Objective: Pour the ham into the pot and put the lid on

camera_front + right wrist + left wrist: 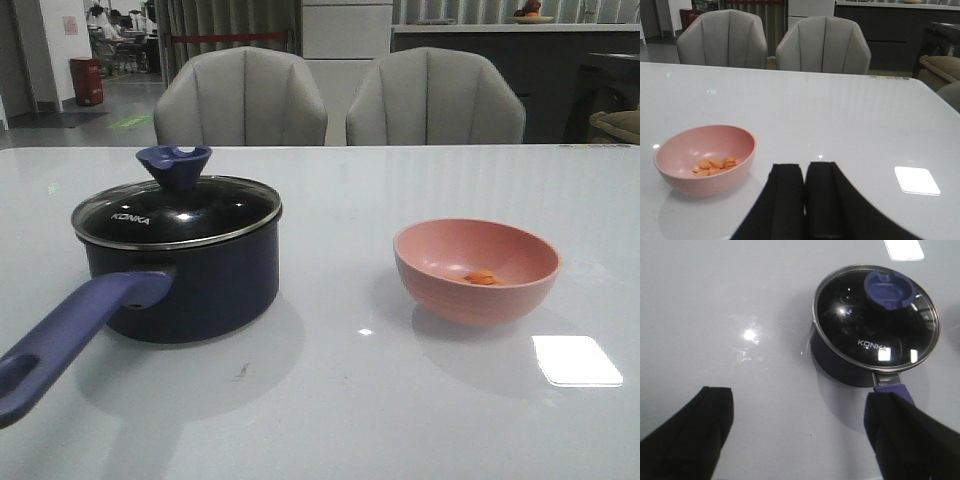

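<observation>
Nothing is in hand yet: the lid [176, 211] sits on the pot [185, 280], the ham [714, 166] waits in the pink bowl [675, 175], the left pincer [800, 430] spread wide, the right pincer [805, 200] pressed together empty, so lifting the lid looks first.

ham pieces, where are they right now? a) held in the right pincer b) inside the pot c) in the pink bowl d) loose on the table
c: the orange ham pieces lie in the bottom of the pink bowl, while the pot has the lid on it and the right pincer is shut on nothing.
</observation>
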{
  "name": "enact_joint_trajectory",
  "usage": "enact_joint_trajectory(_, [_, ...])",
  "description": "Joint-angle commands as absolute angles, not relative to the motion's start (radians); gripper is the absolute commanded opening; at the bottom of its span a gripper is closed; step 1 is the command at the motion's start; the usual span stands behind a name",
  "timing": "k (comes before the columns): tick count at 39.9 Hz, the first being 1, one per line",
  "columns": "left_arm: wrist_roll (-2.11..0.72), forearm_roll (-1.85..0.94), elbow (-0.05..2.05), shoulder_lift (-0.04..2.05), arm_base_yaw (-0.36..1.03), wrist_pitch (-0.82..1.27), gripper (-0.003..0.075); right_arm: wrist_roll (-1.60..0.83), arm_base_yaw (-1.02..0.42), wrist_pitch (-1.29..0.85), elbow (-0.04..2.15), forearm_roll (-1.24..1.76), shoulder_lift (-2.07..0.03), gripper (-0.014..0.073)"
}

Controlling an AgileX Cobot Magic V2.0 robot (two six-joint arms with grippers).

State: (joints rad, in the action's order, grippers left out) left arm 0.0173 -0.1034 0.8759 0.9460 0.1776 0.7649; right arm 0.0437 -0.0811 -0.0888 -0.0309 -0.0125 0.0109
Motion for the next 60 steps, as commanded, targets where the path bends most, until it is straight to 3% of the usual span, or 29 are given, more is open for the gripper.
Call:
enact_joint_trajectory(1, [0.016, -0.128, 0.990, 1.057, 0.214, 0.734, 0.0586, 0.043, -0.076, 0.000, -0.021, -0.016, 0.029, 0.0148])
enact_joint_trajectory(19, [0.098, -0.021, 1.522, 1.548, 0.369, 0.978, 0.0586, 0.043, -0.077, 0.000, -0.021, -0.016, 0.030, 0.0148])
enact_joint_trajectory(32, [0.197, 0.051, 1.750, 1.780, 0.445, 1.144, 0.0586, 0.043, -0.077, 0.000, -0.021, -0.016, 0.030, 0.0148])
enact_joint_trajectory(40, [0.214, 0.045, 1.819, 1.856, 0.448, 1.219, 0.0586, 0.043, -0.077, 0.000, -0.021, -0.016, 0.030, 0.0148])
enact_joint_trajectory(60, [0.250, 0.009, 1.819, 1.896, 0.448, 1.182, 0.0586, 0.043, -0.077, 0.000, -0.021, -0.016, 0.030, 0.0148])
